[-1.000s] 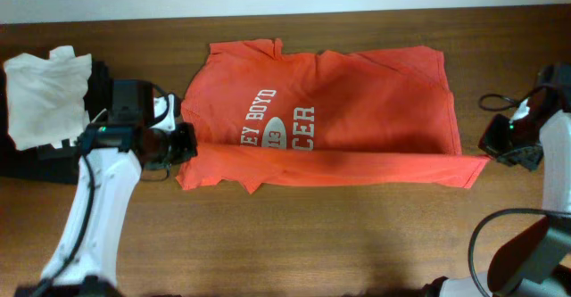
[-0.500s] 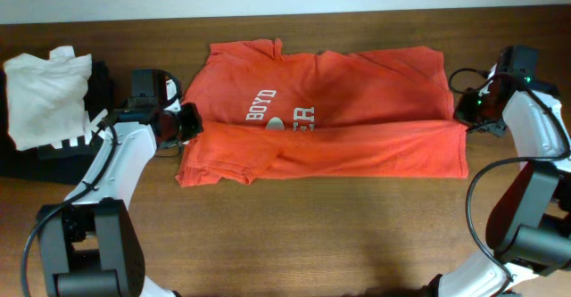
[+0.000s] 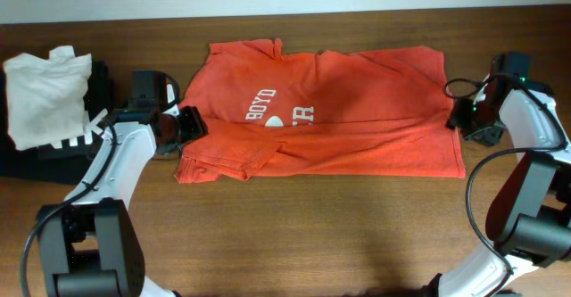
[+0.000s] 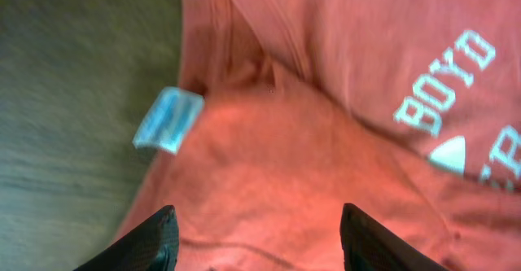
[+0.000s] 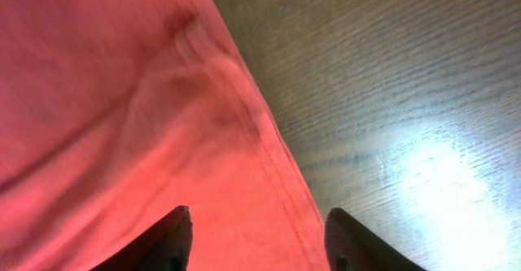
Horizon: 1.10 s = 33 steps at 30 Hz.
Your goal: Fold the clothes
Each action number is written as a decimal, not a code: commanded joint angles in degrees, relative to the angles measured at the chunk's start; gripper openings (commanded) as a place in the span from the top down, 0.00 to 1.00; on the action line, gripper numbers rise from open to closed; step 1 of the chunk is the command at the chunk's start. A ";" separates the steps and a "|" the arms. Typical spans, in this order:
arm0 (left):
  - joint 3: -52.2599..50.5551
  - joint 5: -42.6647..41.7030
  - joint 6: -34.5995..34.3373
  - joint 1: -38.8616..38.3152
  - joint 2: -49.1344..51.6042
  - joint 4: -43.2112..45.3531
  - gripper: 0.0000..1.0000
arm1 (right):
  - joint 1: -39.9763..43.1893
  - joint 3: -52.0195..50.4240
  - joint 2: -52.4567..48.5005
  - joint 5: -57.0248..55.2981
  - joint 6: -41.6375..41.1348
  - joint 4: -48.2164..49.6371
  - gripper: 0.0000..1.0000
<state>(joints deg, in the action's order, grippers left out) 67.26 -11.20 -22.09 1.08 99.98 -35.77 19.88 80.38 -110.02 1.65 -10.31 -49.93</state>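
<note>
At frame centre, T-shirt [image 3: 357, 127]: lying flat on table [image 3: 294, 243], lower edge folded up.
Left gripper [image 3: 189, 126]: hovering at T-shirt's left edge, jaws spread, gripping nothing.
Right gripper [image 3: 459, 119]: hovering over right hem, spread, empty.
Handling: light, limp, likely creasing; pinching doubled corners looks best.

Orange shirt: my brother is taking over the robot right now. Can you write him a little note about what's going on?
Left gripper: jaws open, empty, over the left end of the orange shirt.
Right gripper: jaws open, empty, over the shirt's right end, at its edge.
Shirt: lying flat on the table between both arms.
Done: the near long edge is folded up over the lower lettering.
Left: the remaining folds, to make it compact.
The white garment at far left is not part of this job.
</note>
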 commanded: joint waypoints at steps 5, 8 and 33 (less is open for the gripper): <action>-0.28 -4.24 6.62 -6.54 0.63 -2.69 0.41 | -0.11 -9.44 -0.35 0.31 -0.07 2.25 0.67; -0.70 -2.95 8.52 -11.65 0.63 -3.52 0.41 | -0.11 -13.25 -0.35 0.31 -0.72 4.74 0.67; 11.26 13.73 8.44 -18.97 2.21 -13.27 0.05 | -0.09 -13.38 -0.35 0.31 -0.72 4.92 0.67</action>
<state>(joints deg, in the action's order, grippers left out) 78.61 0.93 -13.85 -19.00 102.54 -42.63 19.88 68.36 -109.73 1.65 -10.55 -45.12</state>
